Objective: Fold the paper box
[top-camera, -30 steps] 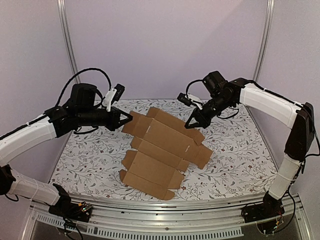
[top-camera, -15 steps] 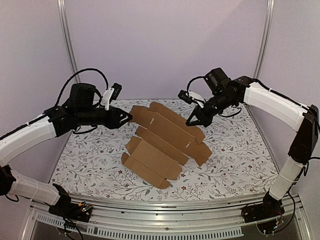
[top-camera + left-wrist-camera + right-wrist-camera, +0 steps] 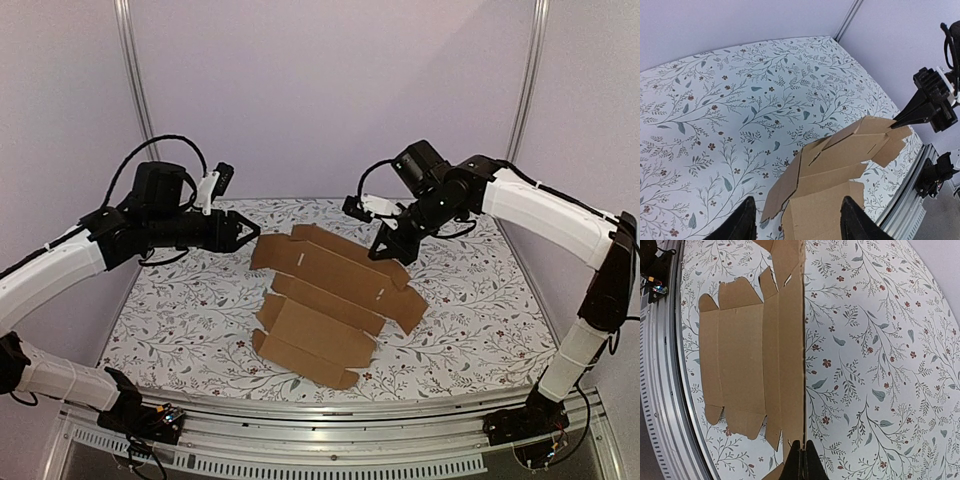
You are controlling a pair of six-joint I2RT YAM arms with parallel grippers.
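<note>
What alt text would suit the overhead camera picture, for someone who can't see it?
An unfolded brown paper box is held partly raised over a flower-patterned table. A robot's right end effector pinches its far edge, while the left end effector hangs open by the far-left corner.

A: Top camera's perched high behind the arm bases (image 3: 140, 415), facing the back wall (image 3: 330, 90), whole table (image 3: 180, 320) in shot!
B: Left wrist rides high, peering slantwise over its own fingers (image 3: 741, 225) across the table.
A: Right wrist hangs lower, staring straight down, front rail (image 3: 660, 390) at frame left.
B: And all three catch the paper box (image 3: 330, 275)!
</note>
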